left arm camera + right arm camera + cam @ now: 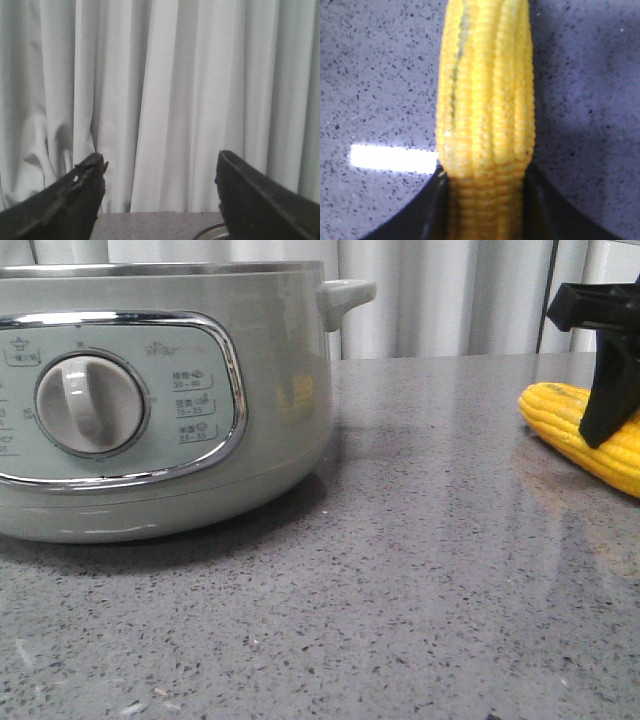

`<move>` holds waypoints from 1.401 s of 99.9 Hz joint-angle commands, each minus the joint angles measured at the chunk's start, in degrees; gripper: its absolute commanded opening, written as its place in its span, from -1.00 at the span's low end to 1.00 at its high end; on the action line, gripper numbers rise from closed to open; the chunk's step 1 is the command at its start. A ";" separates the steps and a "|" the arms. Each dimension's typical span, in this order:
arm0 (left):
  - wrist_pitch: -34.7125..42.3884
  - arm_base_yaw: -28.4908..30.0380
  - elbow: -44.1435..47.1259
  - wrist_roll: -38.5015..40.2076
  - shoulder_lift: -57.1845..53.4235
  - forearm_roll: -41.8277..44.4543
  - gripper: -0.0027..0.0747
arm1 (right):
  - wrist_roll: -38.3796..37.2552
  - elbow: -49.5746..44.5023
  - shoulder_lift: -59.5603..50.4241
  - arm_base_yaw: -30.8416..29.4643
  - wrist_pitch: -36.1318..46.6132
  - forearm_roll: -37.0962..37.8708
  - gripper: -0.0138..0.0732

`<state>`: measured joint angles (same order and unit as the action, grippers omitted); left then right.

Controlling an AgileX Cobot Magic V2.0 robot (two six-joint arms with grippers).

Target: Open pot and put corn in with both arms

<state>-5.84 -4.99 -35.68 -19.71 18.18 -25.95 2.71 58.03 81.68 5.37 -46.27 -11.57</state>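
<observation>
The pale green pot (pixel 270 390) fills the left of the front view, with its cream dial (pixel 90 403), chrome panel frame and a side handle (pixel 345 295); its top rim is in view, and no lid is on. The yellow corn (pixel 560 415) lies low at the table's right edge. My right gripper (pixel 600 425) is shut on it; the right wrist view shows the cob (pixel 487 90) running out from between the black fingers (pixel 545 200). My left gripper (pixel 160 170) is open and empty, facing the curtain, with a curved steel rim (pixel 212 232) just below.
The grey speckled table (pixel 400 570) stretches between pot and corn. A white curtain (pixel 450 290) hangs behind the table's far edge.
</observation>
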 commanded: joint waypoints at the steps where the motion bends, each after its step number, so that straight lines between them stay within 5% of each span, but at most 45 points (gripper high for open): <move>1: 3.40 -0.65 -1.87 0.27 0.60 -0.32 0.21 | 0.78 2.34 -2.79 -0.22 2.15 -3.17 -0.65; 41: 2.91 -1.74 -1.87 0.27 0.60 -0.32 0.21 | 1.35 23.24 -9.91 16.10 7.90 -5.59 -0.69; 69: 2.76 -1.74 -1.87 0.27 0.60 -0.45 0.21 | 1.35 31.55 -0.89 32.91 13.62 -5.69 -0.69; 91: 1.11 -1.74 -1.87 0.27 0.60 -0.45 0.21 | 1.35 31.55 8.66 35.48 13.53 -5.59 -0.66; 102: -0.63 -1.74 -1.87 0.27 0.60 -0.45 0.21 | 1.35 31.55 10.57 35.48 13.07 -5.59 -0.47; 126: -5.00 -1.74 -1.87 0.27 0.60 -0.54 0.21 | 1.35 31.55 10.79 35.48 12.25 -5.25 0.39; 140: -6.62 -1.74 -1.87 0.27 0.60 -0.54 0.14 | 1.35 31.55 8.68 35.48 10.65 -3.86 0.47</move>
<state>-15.19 -6.23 -35.68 -19.71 18.18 -25.95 3.38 87.75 94.97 40.89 -37.59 -16.14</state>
